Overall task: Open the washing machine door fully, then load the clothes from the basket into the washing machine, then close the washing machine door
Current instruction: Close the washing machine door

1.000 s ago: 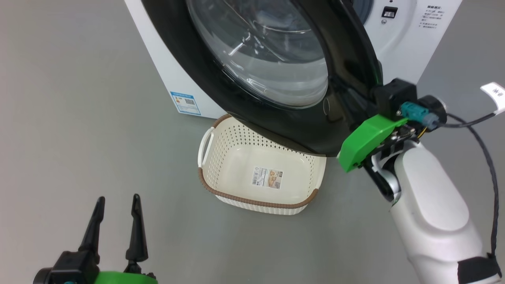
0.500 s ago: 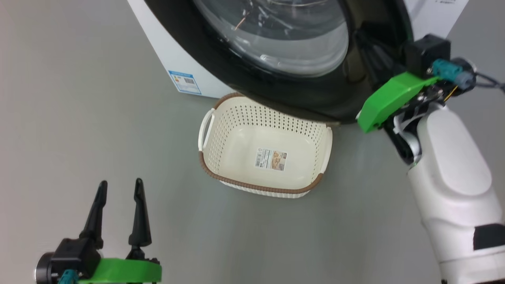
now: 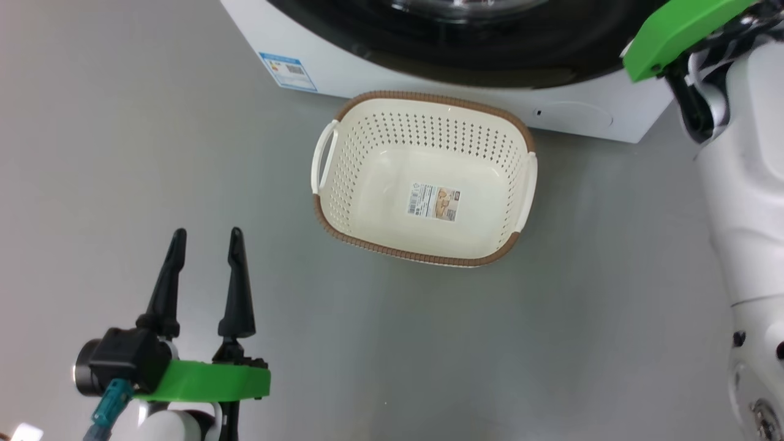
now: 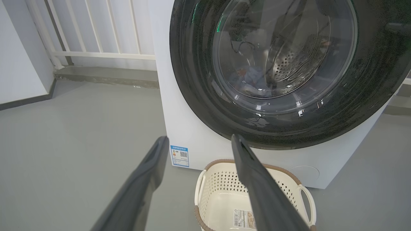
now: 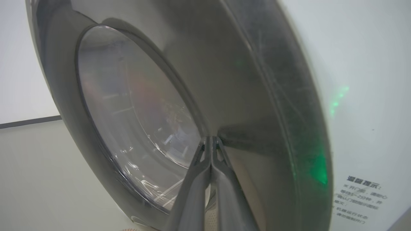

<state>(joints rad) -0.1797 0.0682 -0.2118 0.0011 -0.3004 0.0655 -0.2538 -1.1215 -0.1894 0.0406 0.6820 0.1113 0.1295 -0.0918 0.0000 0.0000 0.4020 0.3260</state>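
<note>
Below the door (image 4: 189, 64) of the washer (image 4: 179, 122), the basket (image 3: 429, 101) sat on the floor just beside the washer's front, holding nothing but a sticker (image 3: 435, 202). Clothes (image 4: 253, 77) showed as a pale blue heap inside the washer, seen dimly through the door glass.

Judgement: loading looked done; the step in hand was closing the door.

Right claw (image 5: 212, 138) was clenched on nothing, fingers pressed together, tips at the door's dark frame beside the glass. Left claw (image 3: 207, 233) was released and empty, well apart from the washer.

Notes for doing it well:
- Push on the frame, not the glass bowl.
- Drive square toward the washer's front so the clenched tips do not skid along the glossy frame.
- Press near the latch side, and hold until the door seats.
- Keep the left claw away from the washer meanwhile.
- Stop if the door springs back; fabric may be caught at the opening.

Not made out:
- Latch and gasket were hidden behind the door, so whether it had caught could not be told. It looked flush or nearly so from the left wrist.
- Right wrist view was blurred, so actual contact between tips and frame was uncertain.
- Head view cut the door off at the washer's lower front.
- Prints on the clothes were unreadable through reflections.
</note>
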